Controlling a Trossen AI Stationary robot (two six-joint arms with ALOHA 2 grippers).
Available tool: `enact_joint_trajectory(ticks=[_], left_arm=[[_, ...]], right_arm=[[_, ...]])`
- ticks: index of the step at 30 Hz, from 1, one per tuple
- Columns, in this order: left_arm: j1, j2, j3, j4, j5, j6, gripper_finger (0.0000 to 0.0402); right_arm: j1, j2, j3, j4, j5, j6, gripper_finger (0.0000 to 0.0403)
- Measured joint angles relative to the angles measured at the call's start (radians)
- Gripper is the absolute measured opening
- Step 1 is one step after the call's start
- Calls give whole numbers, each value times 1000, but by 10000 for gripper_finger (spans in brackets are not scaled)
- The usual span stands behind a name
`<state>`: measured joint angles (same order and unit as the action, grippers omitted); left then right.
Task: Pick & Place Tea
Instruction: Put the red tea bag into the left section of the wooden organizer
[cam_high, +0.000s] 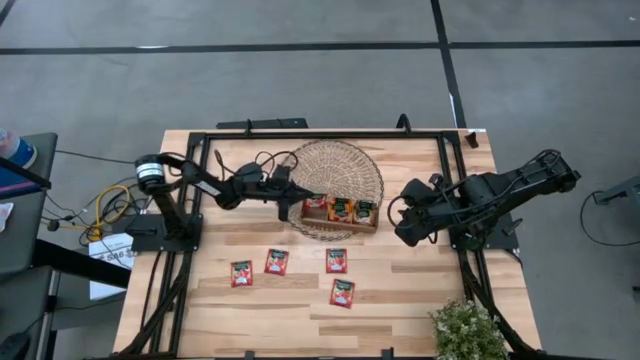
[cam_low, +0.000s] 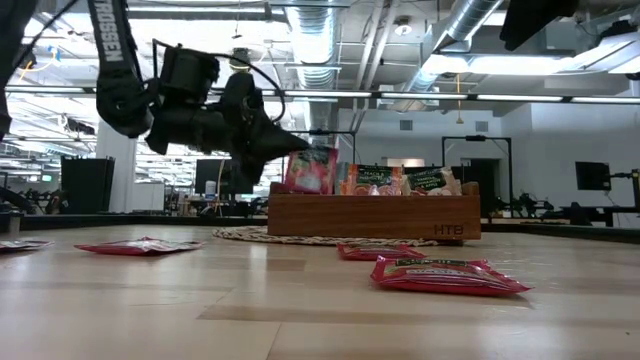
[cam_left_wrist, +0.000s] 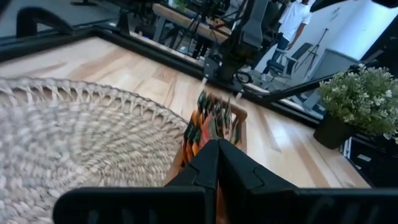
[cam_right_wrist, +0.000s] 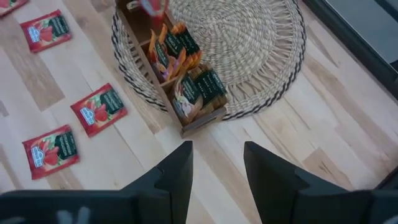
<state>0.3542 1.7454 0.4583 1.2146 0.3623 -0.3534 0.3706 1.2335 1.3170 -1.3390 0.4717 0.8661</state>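
Note:
A brown wooden divided tray (cam_high: 345, 222) stands on a round woven mat (cam_high: 340, 165) and holds several upright tea sachets (cam_right_wrist: 198, 87). My left gripper (cam_low: 298, 148) reaches level from the table's left to the tray's left compartment, shut on a red tea sachet (cam_low: 312, 170). Several more red sachets lie flat on the table nearer the front: (cam_high: 241, 273), (cam_high: 276, 262), (cam_high: 336, 260), (cam_high: 342, 293). My right gripper (cam_right_wrist: 217, 149) hangs open above the table to the right of the tray, tilted down toward it, with nothing between its fingers. My left gripper pinches the red sachet at its upper edge (cam_low: 303, 156) between its two shut fingers. The fingers come level from the table's left. The sachet stands upright below the fingertips, its lower part hidden behind the wall of the tray's left compartment.
A potted plant (cam_high: 465, 330) stands at the table's front right corner. A black frame (cam_high: 320, 133) runs around the tabletop. Bare wood lies between the loose sachets and the front edge. A person (cam_left_wrist: 292, 18) stands in the room beyond the table.

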Motion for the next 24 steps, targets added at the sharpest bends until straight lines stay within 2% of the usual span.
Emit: enact_joint_trajectory(ticks=[7,15,24], left_arm=[[17,99,2,138,42,-38,0],[45,152,6,137,74,-18,0],[52,154,54,107,111,19,0]], right_arm=[[0,0,0,2,-1,0,137],[0,0,0,15,-1,0,140],[0,0,0,41,-1,0,138]])
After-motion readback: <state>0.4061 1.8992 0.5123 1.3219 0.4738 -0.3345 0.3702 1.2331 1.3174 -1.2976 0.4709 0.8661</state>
